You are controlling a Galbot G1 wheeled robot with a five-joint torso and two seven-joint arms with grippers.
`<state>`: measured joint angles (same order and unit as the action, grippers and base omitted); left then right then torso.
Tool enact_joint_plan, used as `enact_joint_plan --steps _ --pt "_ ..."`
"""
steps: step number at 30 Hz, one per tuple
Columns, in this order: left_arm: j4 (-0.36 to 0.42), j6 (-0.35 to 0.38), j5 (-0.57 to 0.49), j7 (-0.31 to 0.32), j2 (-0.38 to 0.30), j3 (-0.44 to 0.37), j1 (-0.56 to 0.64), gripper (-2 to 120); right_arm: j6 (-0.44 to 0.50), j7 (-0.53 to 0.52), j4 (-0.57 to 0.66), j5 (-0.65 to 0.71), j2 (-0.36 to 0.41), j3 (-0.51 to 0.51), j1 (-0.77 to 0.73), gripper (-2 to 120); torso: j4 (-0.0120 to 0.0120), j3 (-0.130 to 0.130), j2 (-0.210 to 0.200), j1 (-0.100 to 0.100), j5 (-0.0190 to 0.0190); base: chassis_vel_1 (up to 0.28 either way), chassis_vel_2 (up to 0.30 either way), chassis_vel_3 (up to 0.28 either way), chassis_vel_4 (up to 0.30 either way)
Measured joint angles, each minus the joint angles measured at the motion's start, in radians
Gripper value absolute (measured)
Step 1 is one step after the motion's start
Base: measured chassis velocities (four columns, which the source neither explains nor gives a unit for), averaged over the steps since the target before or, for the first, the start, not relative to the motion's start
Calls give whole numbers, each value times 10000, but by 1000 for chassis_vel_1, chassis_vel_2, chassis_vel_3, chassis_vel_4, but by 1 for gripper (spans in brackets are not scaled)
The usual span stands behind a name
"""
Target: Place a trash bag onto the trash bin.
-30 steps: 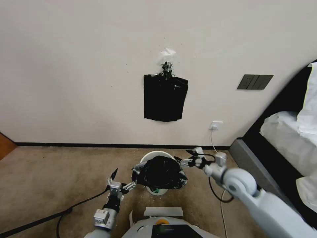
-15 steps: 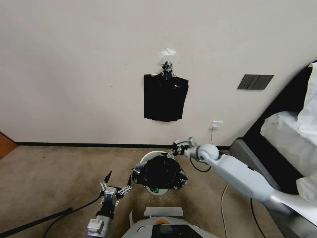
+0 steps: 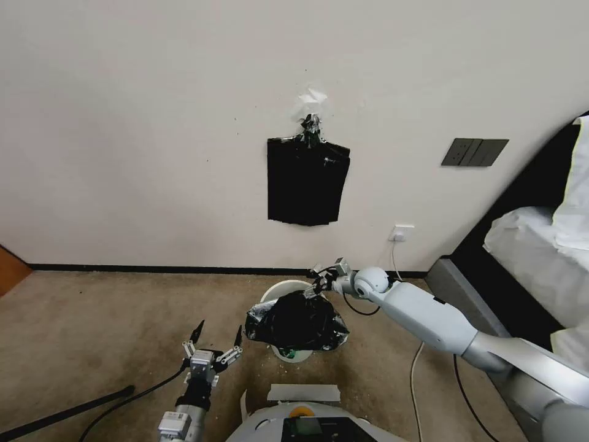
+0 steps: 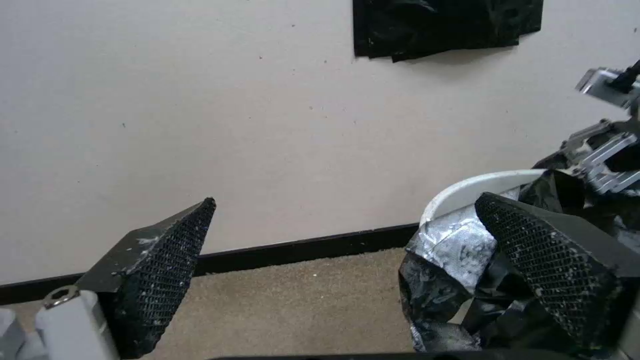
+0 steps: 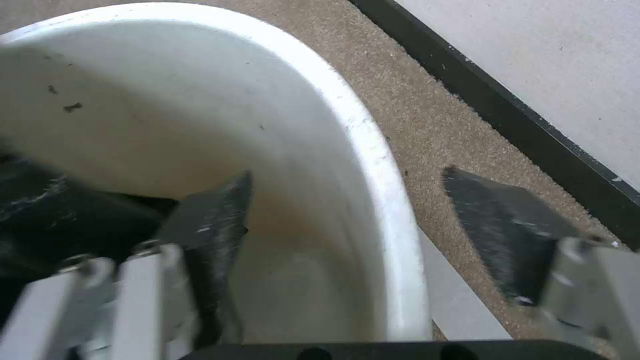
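Right gripper (image 5: pixel 347 235): fingers apart, straddling the trash bin (image 5: pixel 373 165) rim, apparently beside the trash bag (image 3: pixel 297 321). Left gripper (image 3: pixel 213 342): fingers apart, clear of the bag.

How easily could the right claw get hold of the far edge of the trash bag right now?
Probably yes. The right claw is open astride the far rim of the trash bin, one finger inside beside the trash bag, with only the rim between them.
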<state>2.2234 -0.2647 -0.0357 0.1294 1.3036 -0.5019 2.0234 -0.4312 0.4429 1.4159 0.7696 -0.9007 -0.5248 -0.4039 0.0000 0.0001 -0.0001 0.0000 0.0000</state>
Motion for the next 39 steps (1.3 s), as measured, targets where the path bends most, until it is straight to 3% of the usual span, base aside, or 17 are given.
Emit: enact_joint_plan --steps 9,14,16,24,32,35,37,39 --pt "48 109 -112 34 -10 70 -11 100 66 7 -181 29 -65 -118 99 30 0 -1 1 0 0 0 0 0 0" --pt "52 138 -168 44 -4 79 -19 100 104 9 -180 13 -50 -172 101 18 -1 -1 0 0 0 0 0 0 0" --pt "57 156 -212 56 9 84 -12 100 116 -25 -151 52 -43 -174 97 7 0 -1 0 0 0 0 0 0 0" --pt "146 248 -402 86 0 60 -6 100 135 -667 215 463 139 -96 -135 6 1 -1 0 0 1 0 0 0 0" --pt "255 450 -750 170 -68 -43 -173 100 -219 -2528 1907 1476 912 805 -1202 6 -2 -1 0 0 0 0 0 0 0" --pt "293 625 -889 270 -144 37 -314 100 -672 -4559 3012 2248 1181 1780 -2080 6 -1 -1 0 -1 0 0 0 0 0" --pt "304 689 -912 288 -174 63 -359 100 -744 -5085 3331 2431 1218 2083 -2370 6 -1 -1 0 0 0 0 0 0 0" --pt "334 802 -962 336 -239 101 -457 100 -829 -6261 4056 2868 1231 2774 -3127 6 0 -1 0 -1 -1 0 0 0 0"
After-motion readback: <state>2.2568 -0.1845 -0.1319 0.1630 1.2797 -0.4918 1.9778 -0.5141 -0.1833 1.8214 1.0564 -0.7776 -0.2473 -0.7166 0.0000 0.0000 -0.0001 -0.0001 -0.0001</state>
